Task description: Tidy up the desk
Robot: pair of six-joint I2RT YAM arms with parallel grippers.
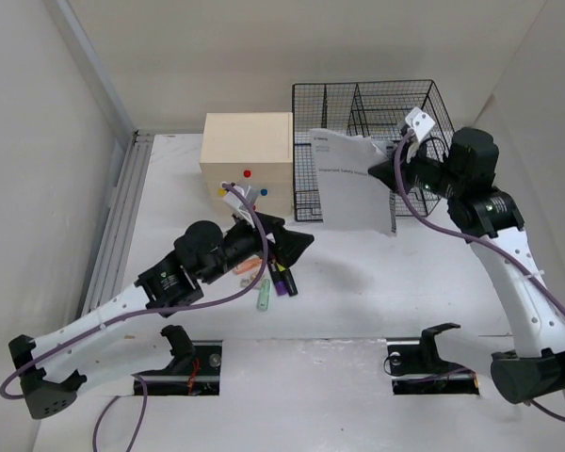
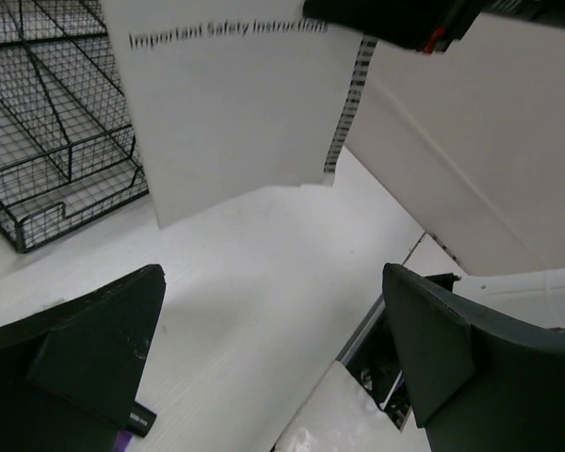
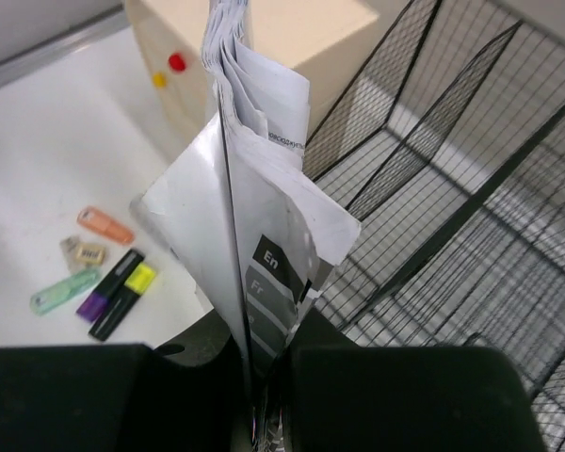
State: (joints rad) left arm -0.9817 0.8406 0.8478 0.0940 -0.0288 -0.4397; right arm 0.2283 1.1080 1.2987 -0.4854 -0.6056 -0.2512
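White bench (image 1: 358,292) is stretching under both arms. I'm pinching the booklet (image 1: 348,184) upright in the right pincer (image 1: 393,171), with the rack (image 1: 377,104) lying just beyond it, far right. Left pincer (image 1: 287,240) is hanging wide by the pens (image 1: 281,282).

"Important Safety Instructions" on the white booklet (image 2: 235,104); "En" and "Fr" on its grey tabs (image 3: 266,262).
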